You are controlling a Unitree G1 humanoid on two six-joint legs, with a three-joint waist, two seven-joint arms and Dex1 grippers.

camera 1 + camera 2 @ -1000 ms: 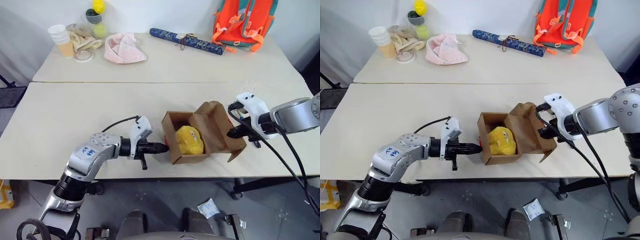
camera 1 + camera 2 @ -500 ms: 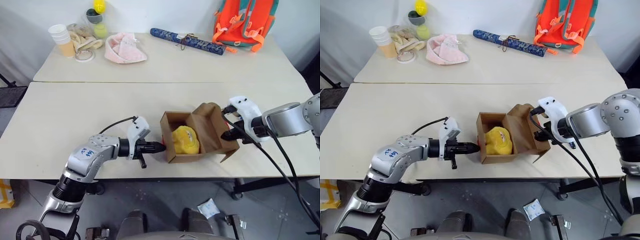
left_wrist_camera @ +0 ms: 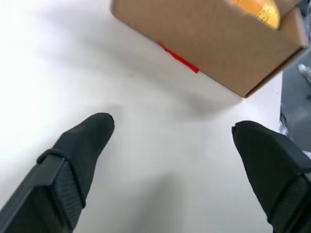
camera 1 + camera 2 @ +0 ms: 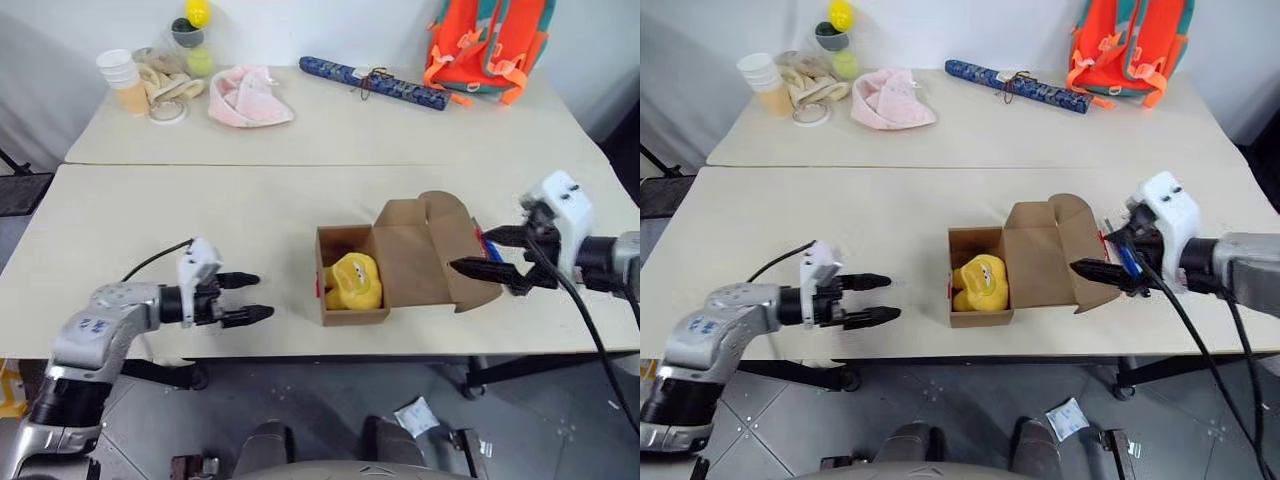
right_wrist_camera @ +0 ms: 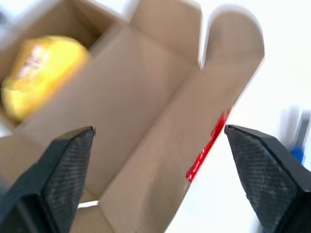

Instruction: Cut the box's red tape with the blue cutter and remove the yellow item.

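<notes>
Both tools have backed off the box (image 4: 395,262) since a second ago and spread their fingers. Left tool (image 4: 247,297) sits well left of it over the surface (image 4: 200,215), released, empty. Right tool (image 4: 478,251) hangs at the open lid's right edge, released, holding nothing. Box lies open near the front edge, lid flapped right. Yellow item (image 4: 352,282) sits inside the left compartment. Red tape (image 5: 206,145) shows along the lid edge. Blue cutter (image 4: 1127,260) lies just right of the lid, behind the right tool.

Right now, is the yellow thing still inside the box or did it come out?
Inside. The yellow item sits in the box, whose lid is folded open, and neither gripper touches it.
</notes>
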